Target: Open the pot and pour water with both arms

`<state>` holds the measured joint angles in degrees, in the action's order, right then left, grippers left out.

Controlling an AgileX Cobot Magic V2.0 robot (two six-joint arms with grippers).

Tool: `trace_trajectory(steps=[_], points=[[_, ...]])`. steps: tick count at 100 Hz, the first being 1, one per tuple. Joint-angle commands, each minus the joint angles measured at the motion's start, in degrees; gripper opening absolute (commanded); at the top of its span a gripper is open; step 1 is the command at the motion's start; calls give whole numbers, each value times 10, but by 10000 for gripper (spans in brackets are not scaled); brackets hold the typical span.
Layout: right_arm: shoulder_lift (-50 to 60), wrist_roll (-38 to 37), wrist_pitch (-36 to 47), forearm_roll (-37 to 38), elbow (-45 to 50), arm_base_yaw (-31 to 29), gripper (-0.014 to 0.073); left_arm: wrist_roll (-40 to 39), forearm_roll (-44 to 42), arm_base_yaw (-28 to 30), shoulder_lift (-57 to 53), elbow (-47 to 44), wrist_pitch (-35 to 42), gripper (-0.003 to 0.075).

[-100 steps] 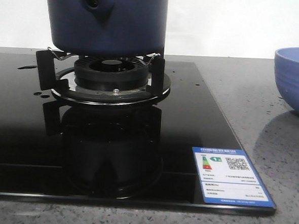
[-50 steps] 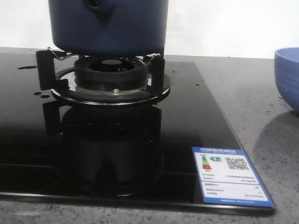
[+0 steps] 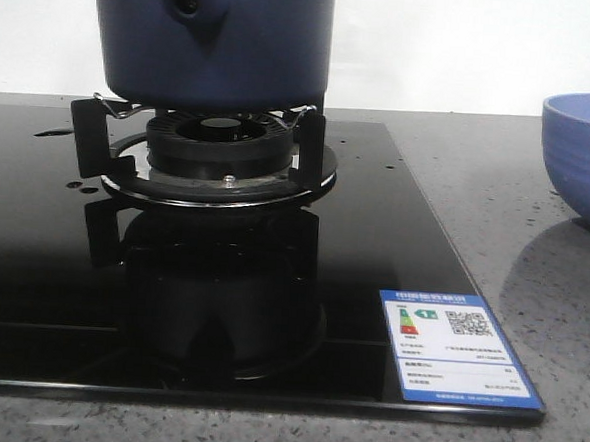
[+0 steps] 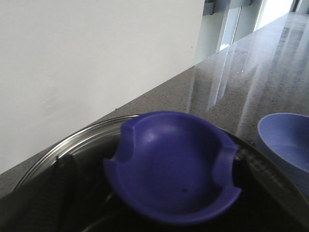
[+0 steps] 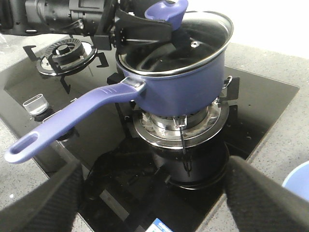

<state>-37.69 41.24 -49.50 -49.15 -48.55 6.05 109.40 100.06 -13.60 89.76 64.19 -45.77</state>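
The dark navy pot (image 3: 211, 36) stands on the gas burner (image 3: 218, 161), its handle stub facing me. In the right wrist view the pot (image 5: 178, 87) shows its long handle (image 5: 72, 121) and glass lid (image 5: 193, 46). My left gripper (image 5: 145, 24) reaches in over the lid, its jaws open on either side of the blue lid knob (image 5: 166, 9). In the left wrist view the knob (image 4: 174, 164) fills the middle, with dark fingers (image 4: 63, 193) beside it. My right gripper (image 5: 154, 193) is open and empty, above the cooktop's front.
A periwinkle bowl (image 3: 584, 159) sits on the grey counter to the right of the black glass cooktop (image 3: 32, 265). A blue energy sticker (image 3: 458, 346) is at the cooktop's front right corner. A second burner (image 5: 65, 53) lies beyond the pot handle.
In the front view the pot has shifted very slightly to the right on the burner. Nothing else moved.
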Motion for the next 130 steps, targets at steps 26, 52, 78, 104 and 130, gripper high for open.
trace_trajectory(steps=[26, 52, 78, 104, 130], points=[[0, 7, 25, -23, -17, 0, 544, 1, 51, -18, -17, 16, -29, 407], [0, 7, 25, -24, -17, 0, 544, 1, 65, -18, -17, 16, -40, 230], [0, 7, 25, -24, -17, 0, 544, 0, 65, -18, -34, 46, -63, 195], [0, 7, 25, -24, -17, 0, 544, -27, 56, 19, -90, 55, -57, 225], [0, 7, 25, -24, -17, 0, 544, -142, -68, 102, -169, 52, -57, 287]])
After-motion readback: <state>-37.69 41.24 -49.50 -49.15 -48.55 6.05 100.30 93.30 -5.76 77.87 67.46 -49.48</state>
